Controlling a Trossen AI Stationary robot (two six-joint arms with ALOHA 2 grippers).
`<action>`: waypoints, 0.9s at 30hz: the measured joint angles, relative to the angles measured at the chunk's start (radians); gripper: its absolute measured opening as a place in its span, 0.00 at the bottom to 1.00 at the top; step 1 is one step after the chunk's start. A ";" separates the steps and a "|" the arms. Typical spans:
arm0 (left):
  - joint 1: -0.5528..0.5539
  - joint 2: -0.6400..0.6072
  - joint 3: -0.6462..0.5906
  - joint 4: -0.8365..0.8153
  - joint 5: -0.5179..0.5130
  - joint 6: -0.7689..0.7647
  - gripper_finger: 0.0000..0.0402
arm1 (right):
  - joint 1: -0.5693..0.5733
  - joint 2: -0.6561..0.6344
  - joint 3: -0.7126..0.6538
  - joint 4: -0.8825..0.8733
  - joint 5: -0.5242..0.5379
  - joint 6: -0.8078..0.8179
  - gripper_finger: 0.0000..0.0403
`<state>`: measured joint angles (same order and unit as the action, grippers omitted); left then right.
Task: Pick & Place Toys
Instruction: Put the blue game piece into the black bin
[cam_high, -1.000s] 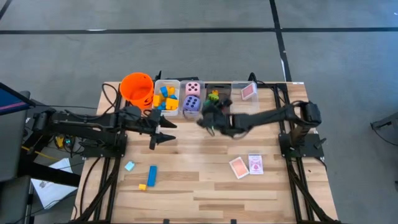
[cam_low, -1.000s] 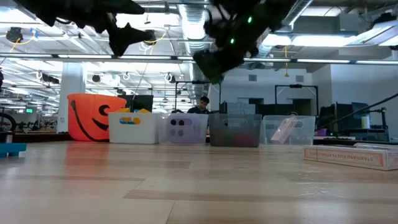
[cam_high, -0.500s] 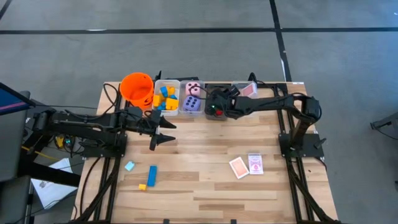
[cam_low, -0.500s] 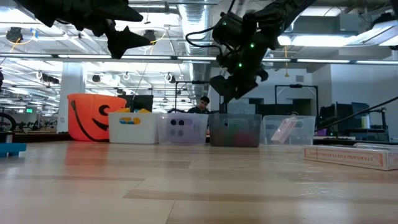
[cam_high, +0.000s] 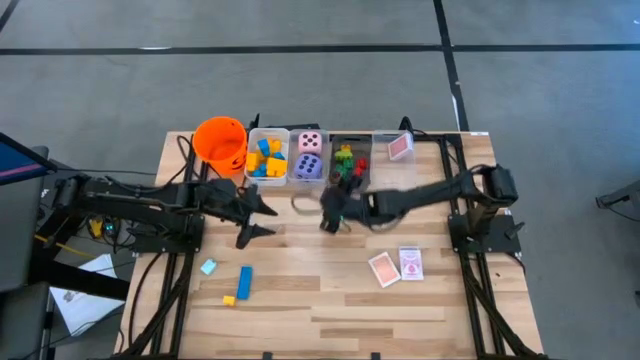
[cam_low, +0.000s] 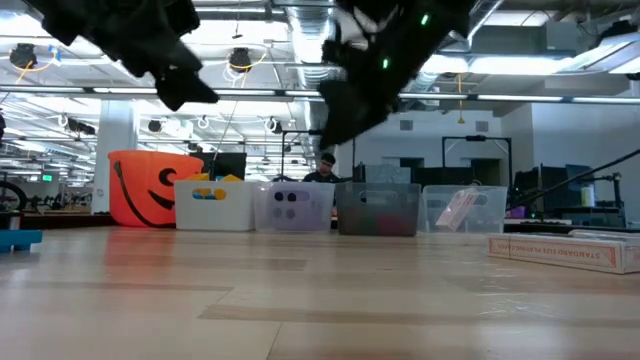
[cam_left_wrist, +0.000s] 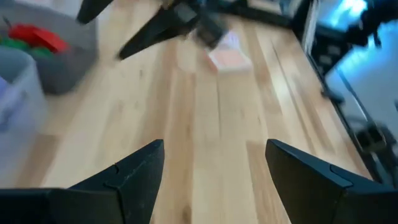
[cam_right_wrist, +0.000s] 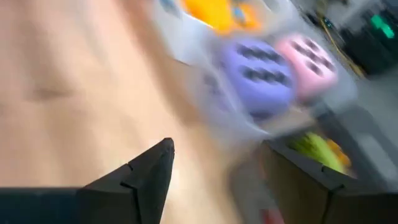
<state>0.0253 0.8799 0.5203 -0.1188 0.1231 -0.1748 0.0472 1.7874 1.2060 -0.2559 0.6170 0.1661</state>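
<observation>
Dice (cam_right_wrist: 273, 68) sit binned just beyond open right tool (cam_right_wrist: 249, 180).

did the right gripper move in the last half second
Yes. In the high view the right gripper was over the grey bin half a second ago; now it has pulled back onto bare table in front of the bins, fingers open and empty.

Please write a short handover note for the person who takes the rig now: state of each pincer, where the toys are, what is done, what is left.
Left pincer: open, empty, above the table near the bins.
Right pincer: open, empty, in front of the grey bin.
Done: yellow and blue blocks in one bin, both dice in the next, green and red blocks in the grey bin, one card in the last.
Left: blue and yellow blocks and two cards on the table.
</observation>
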 joint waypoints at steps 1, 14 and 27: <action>-0.015 0.000 0.000 -0.021 0.000 0.003 0.68 | 0.037 0.000 0.000 0.022 0.000 -0.009 0.59; -0.369 0.016 0.000 -0.112 0.002 -0.002 0.68 | 0.351 0.001 0.000 0.208 0.003 -0.096 0.59; -0.580 0.257 0.000 -0.110 -0.140 -0.186 0.68 | 0.417 0.001 0.000 0.249 0.000 0.072 0.59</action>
<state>-0.5552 1.1373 0.5201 -0.2290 -0.0171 -0.3612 0.4639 1.7885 1.2064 -0.0068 0.6174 0.2383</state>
